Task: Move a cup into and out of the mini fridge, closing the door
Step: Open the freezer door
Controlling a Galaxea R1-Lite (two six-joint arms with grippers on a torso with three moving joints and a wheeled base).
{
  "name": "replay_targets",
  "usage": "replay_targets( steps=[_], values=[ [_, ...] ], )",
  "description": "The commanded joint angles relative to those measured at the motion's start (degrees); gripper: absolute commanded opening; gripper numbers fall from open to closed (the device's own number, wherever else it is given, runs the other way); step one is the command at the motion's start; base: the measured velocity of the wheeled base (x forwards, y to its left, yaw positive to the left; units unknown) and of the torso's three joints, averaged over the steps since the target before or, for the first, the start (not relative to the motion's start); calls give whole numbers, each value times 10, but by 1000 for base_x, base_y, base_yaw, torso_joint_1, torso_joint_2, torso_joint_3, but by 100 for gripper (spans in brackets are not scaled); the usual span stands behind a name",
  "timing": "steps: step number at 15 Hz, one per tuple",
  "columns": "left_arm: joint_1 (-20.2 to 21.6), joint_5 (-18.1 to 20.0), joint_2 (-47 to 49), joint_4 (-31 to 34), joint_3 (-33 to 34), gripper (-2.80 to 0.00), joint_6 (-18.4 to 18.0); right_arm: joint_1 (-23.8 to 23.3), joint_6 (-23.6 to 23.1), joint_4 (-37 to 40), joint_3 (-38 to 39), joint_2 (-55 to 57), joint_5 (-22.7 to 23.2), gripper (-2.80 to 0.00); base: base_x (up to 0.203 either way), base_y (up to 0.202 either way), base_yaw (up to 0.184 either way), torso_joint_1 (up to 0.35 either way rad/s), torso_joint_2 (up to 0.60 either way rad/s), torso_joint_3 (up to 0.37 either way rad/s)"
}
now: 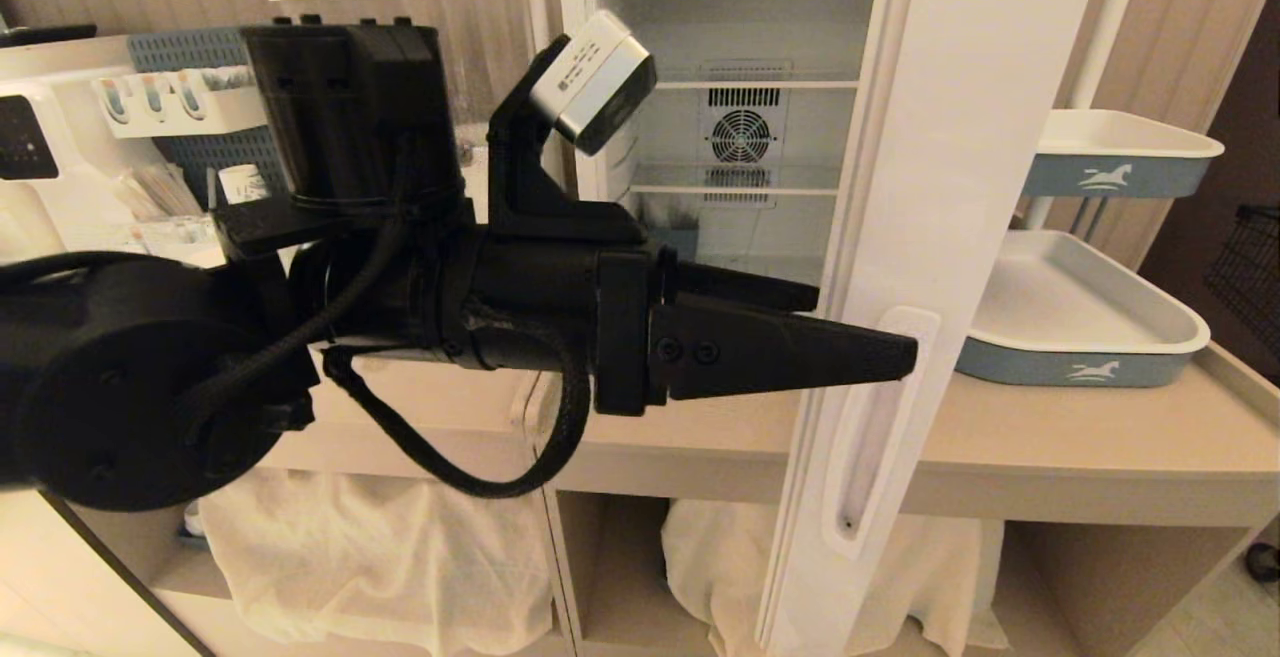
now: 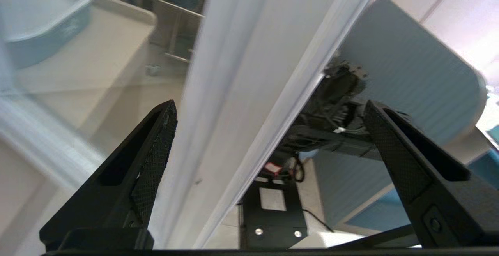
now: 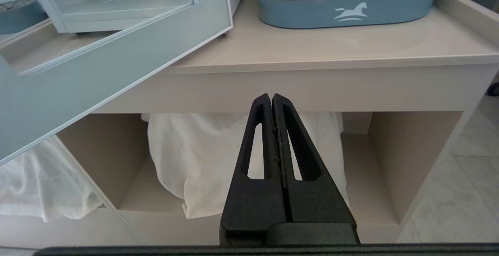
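Left pincer, textured black wedge fingers spread wide, straddles the smooth pale-framed glass door edge; boxy white mini fridge open, blue container inside; cup unseen

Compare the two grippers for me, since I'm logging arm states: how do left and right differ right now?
The left gripper is open, its fingers either side of the open door's edge; the right gripper is shut on nothing. The left reaches out level in front of the mini fridge; the right hangs low, before the counter's lower shelves. Both have black, tapered fingers.
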State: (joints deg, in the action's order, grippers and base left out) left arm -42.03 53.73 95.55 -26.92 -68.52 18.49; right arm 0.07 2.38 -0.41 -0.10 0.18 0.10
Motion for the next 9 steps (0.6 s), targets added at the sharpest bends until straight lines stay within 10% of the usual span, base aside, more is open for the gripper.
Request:
replay_targets(
  steps=[1, 9],
  values=[
    [-19, 1, 1, -3, -13, 0, 26, 0, 0, 0, 0, 1, 0, -280, 0, 0, 0, 0, 0, 0],
    [-154, -45, -22, -4, -37, 0, 109, 0, 0, 0, 0, 1, 0, -280, 0, 0, 0, 0, 0, 0]
  ],
)
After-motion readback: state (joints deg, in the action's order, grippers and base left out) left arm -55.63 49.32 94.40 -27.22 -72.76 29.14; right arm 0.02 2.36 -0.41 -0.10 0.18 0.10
